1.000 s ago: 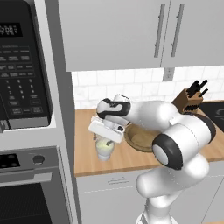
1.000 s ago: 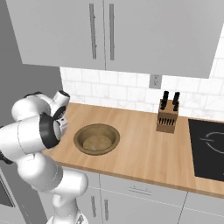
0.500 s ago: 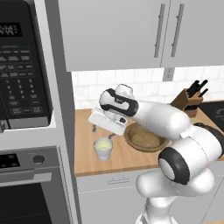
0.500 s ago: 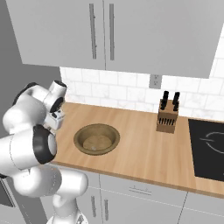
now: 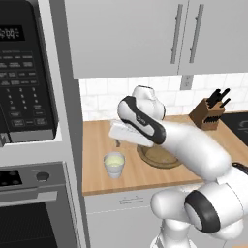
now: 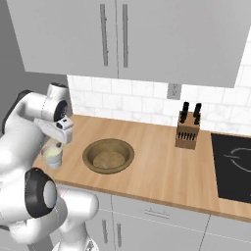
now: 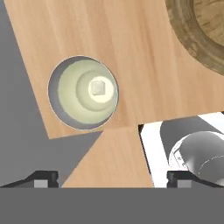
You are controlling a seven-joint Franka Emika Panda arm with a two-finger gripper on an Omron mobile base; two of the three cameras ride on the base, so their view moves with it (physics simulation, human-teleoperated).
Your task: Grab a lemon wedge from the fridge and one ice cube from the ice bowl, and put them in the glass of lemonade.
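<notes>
You're looking at a home kitchen: a wooden counter (image 6: 162, 171) is running under grey wall cabinets (image 6: 147, 39) and white tile (a knife block (image 6: 187, 133) is sitting by the black cooktop (image 6: 235, 164)), with a microwave (image 5: 24, 92) stacked over an oven (image 5: 29, 213).

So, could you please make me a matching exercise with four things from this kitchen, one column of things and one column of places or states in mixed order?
Things:
1. glass
2. bowl
3. knife block
4. gripper

Places or states:
A. open, above the counter, holding nothing
B. near the counter's front edge, pale drink with a small white cube inside
C. at the back by the tiled wall, dark handles sticking up
D. round, brown, wooden, between the glass and the knife block

Pairs: 1-B, 2-D, 3-C, 4-A
</notes>
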